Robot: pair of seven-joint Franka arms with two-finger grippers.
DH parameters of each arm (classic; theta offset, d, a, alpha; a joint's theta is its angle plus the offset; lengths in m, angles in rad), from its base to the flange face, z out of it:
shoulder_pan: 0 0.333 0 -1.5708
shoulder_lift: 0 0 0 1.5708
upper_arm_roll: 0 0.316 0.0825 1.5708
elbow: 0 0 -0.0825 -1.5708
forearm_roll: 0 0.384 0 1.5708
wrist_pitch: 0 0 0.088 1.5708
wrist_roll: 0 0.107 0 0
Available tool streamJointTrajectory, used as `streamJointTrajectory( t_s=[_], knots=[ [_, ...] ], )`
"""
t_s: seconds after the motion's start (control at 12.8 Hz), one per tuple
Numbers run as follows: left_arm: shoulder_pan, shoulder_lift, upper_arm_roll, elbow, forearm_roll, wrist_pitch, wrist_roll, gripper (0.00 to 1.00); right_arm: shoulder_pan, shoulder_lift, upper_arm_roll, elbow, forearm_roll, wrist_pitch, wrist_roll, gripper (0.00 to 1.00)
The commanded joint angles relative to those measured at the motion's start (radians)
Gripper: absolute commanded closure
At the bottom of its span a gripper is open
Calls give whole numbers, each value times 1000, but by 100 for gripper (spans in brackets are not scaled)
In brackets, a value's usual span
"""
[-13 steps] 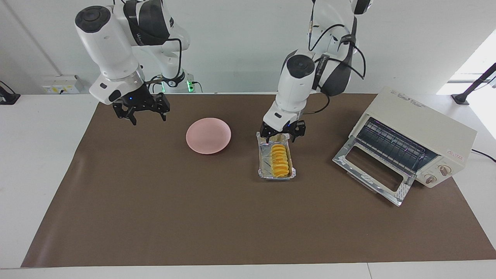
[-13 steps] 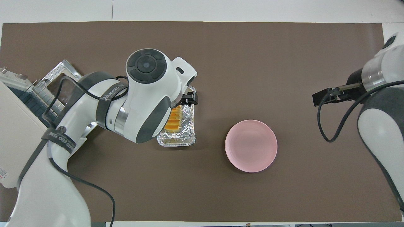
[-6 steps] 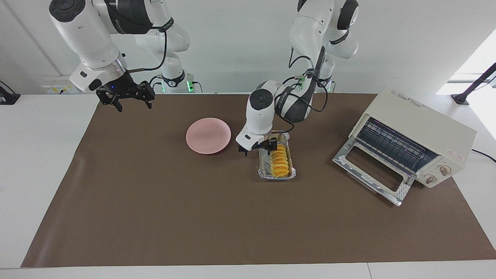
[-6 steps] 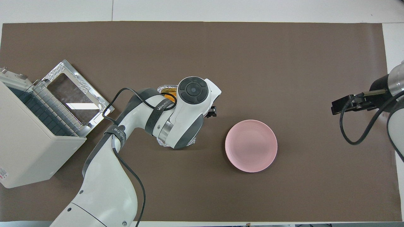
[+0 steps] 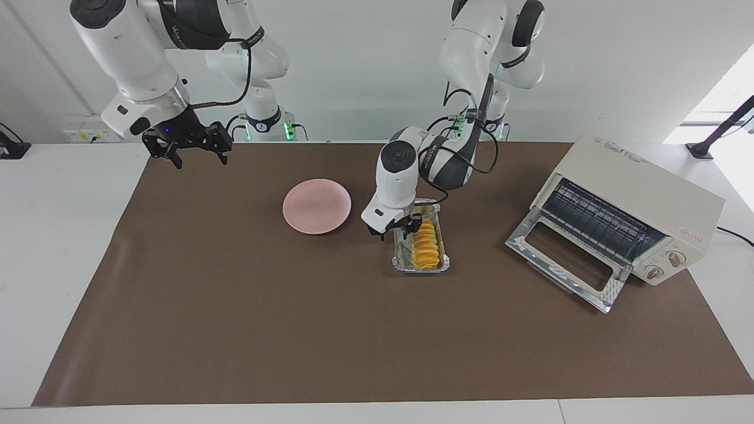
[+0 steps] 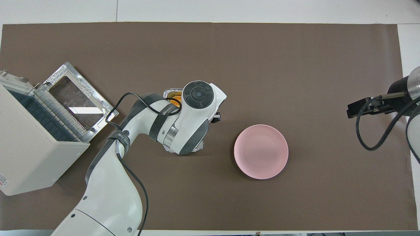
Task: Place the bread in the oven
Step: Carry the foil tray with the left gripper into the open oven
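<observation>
The bread (image 5: 425,241), a ridged golden-yellow loaf, lies in the silver foil tray (image 5: 406,260) at the middle of the mat. In the overhead view my left arm hides almost all of the bread (image 6: 176,97) and the tray (image 6: 173,90). My left gripper (image 5: 393,228) is low and open. It stands across the tray's long wall on the plate's side, one finger by the bread and one outside the tray. The cream-white oven (image 5: 630,194) stands at the left arm's end with its glass door (image 5: 562,265) dropped open. My right gripper (image 5: 187,148) is open and empty, raised over the mat's corner.
A round pink plate (image 5: 317,206) sits beside the tray toward the right arm's end and also shows in the overhead view (image 6: 261,151). The oven (image 6: 29,147) and its open door (image 6: 77,98) take up the left arm's end of the brown mat (image 5: 294,330).
My left gripper turned and came down from high above the tray to its long wall, then edged toward the bread. My right gripper rose and drew back toward the mat's corner.
</observation>
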Motion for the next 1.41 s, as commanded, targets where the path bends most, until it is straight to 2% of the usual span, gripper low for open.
streamJointTrajectory(
  t_s=[0.0,0.16,0.47,0.7,0.94,1.33],
  knots=[
    [12,-19,4,-38,-20,22,6,100,-24,-9,11,4,-9,-5,-9,0],
    [23,-16,12,19,-63,-38,-7,100,-24,-11,4,6,-10,-5,-11,0],
    [55,59,79,285,-51,-362,-15,100,-24,-15,4,4,-10,-4,-5,0],
    [55,45,217,381,1,-465,-14,100,-22,-31,6,-11,-10,-10,-11,0],
    [56,45,381,380,9,-455,-14,100,-16,-31,6,-11,-10,-8,-11,0],
    [196,45,426,325,12,-396,-14,100,-17,-31,7,-11,-10,-8,-11,0]
  ],
)
